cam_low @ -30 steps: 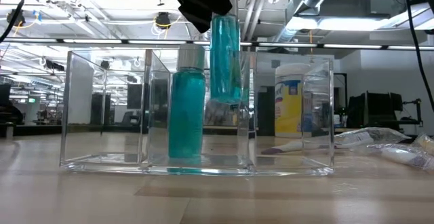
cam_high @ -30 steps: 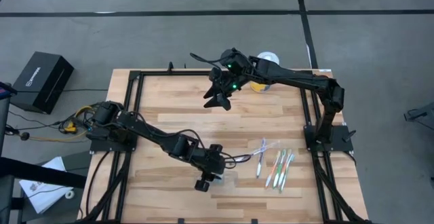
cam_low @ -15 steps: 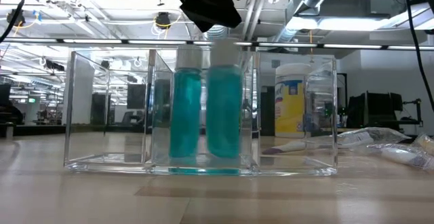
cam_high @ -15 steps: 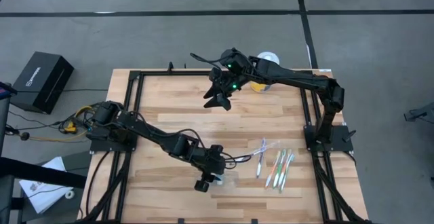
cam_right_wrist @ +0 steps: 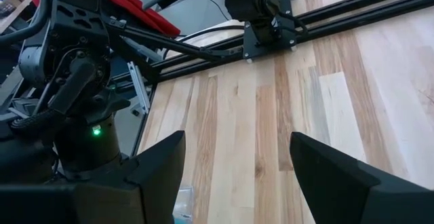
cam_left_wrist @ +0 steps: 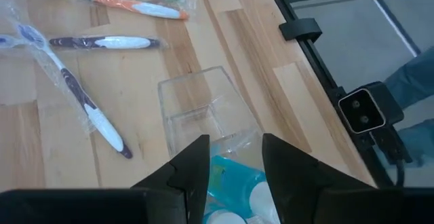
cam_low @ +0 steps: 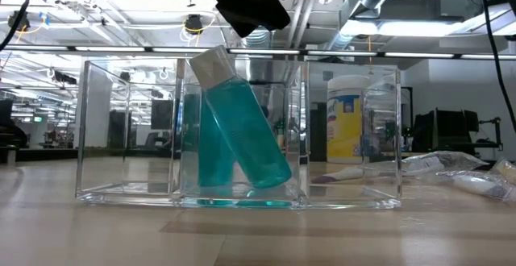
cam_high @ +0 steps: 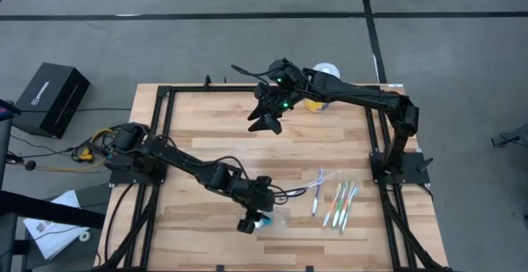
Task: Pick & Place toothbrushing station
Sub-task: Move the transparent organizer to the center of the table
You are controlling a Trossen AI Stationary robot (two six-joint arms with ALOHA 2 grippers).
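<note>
Both grippers [cam_left_wrist: 234, 159] [cam_right_wrist: 237, 163] open, empty

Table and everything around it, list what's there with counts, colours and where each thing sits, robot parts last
Clear organiser box: one, transparent, compartments, near table edge under the left arm.
Teal tubes: two, teal with white caps, same compartment; one upright, one tilted against it.
Toothbrushes: several, green, orange, white, purple, loose on the wood right of the box.
Clear plastic wrappers: several, around the toothbrushes.
Wipes canister: one, white and yellow, far side of table.
Black case: one, on the floor left of table.
Left gripper: over the box, fingers parted, holding nothing.
Right gripper: raised above the table's far side, open.
</note>
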